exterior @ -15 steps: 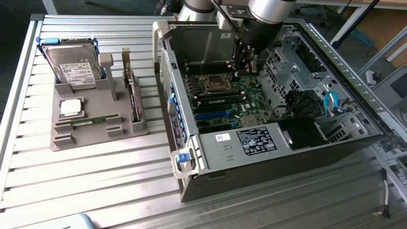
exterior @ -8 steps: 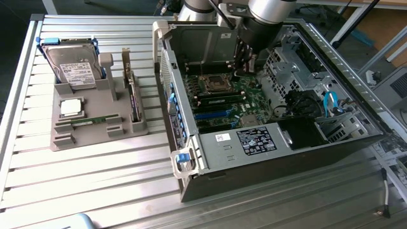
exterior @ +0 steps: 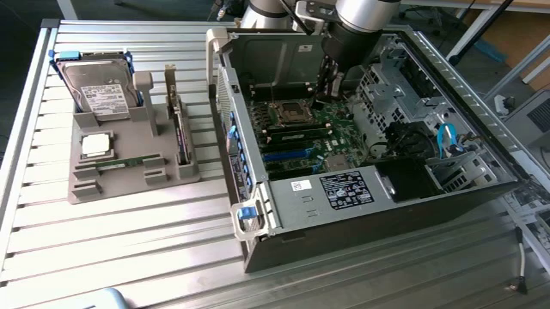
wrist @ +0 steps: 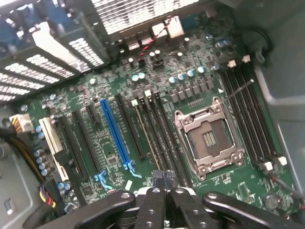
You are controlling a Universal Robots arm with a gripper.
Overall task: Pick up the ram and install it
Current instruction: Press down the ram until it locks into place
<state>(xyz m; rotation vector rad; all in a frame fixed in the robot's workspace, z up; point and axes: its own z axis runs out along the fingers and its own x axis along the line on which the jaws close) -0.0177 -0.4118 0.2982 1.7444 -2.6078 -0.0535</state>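
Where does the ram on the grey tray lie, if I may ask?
At the exterior view's left, the ram lies flat in the grey tray, right beside the silver processor chip.

A big metal table (exterior: 112, 244) with long ridges holds everything. A gray tray (exterior: 129, 187) sits on it near the 9 o'clock side of the exterior view. An open computer case (exterior: 361, 212) lies on the table toward 3 o'clock, just beside the tray. A small light blue thing (exterior: 99, 299) rests at the 7 o'clock edge.
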